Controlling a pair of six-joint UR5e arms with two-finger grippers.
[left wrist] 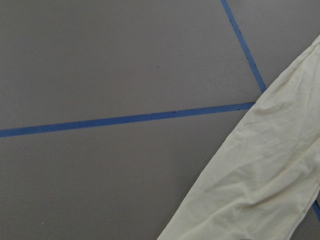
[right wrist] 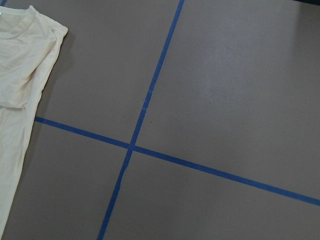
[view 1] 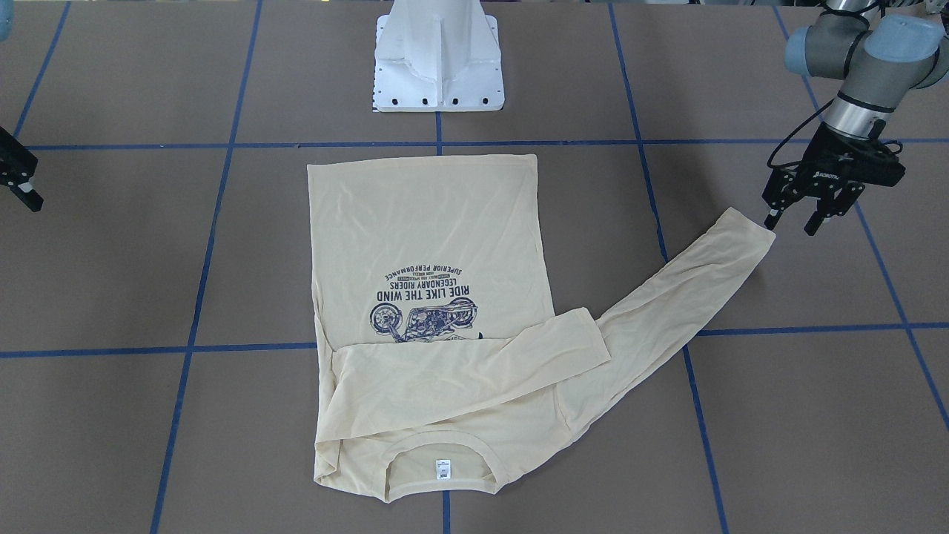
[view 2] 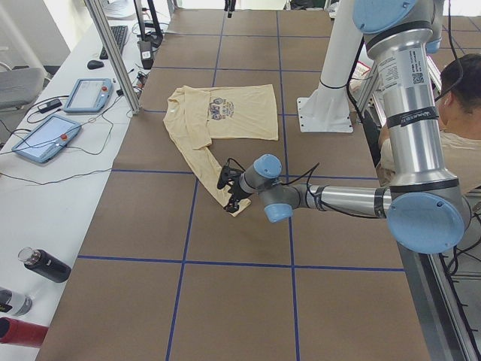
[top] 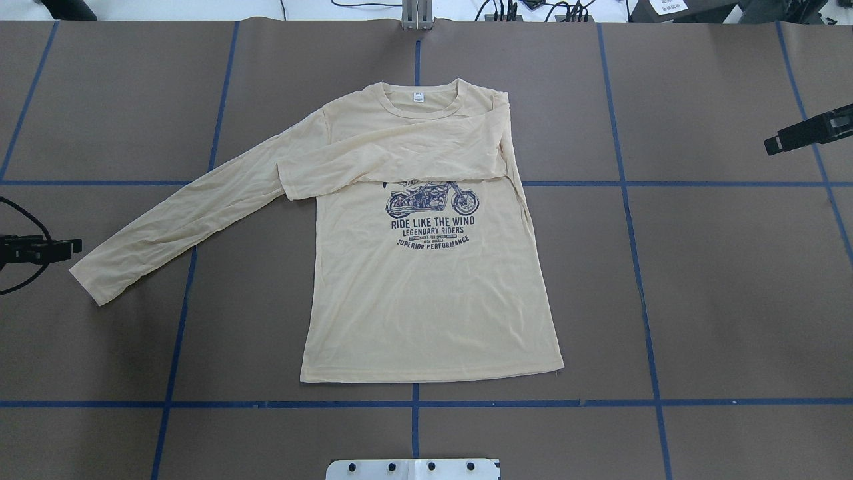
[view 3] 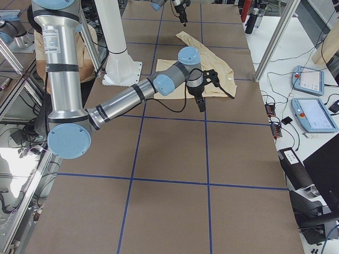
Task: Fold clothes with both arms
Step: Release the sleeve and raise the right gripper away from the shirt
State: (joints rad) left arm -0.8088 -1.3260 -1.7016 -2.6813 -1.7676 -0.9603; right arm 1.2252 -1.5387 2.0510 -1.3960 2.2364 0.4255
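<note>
The cream-yellow shirt (top: 426,300) lies flat on the table, motorcycle print up, its collar on the far side from the robot's base. One sleeve (top: 386,157) is folded across the chest. The other sleeve (view 1: 682,297) stretches out over the table toward my left arm. Just beyond that sleeve's cuff (view 1: 741,226) hangs my left gripper (view 1: 793,222), open and holding nothing. The left wrist view shows the sleeve (left wrist: 260,170) at the lower right. My right gripper (top: 810,130) is off the shirt at the table's side, and it is open. The shirt's shoulder (right wrist: 20,75) shows in the right wrist view.
The white pedestal base (view 1: 439,59) stands behind the shirt's hem. Blue tape lines (top: 413,404) grid the brown table. A side bench holds tablets (view 2: 45,135) and bottles (view 2: 45,265). A person (view 2: 458,90) sits behind the robot.
</note>
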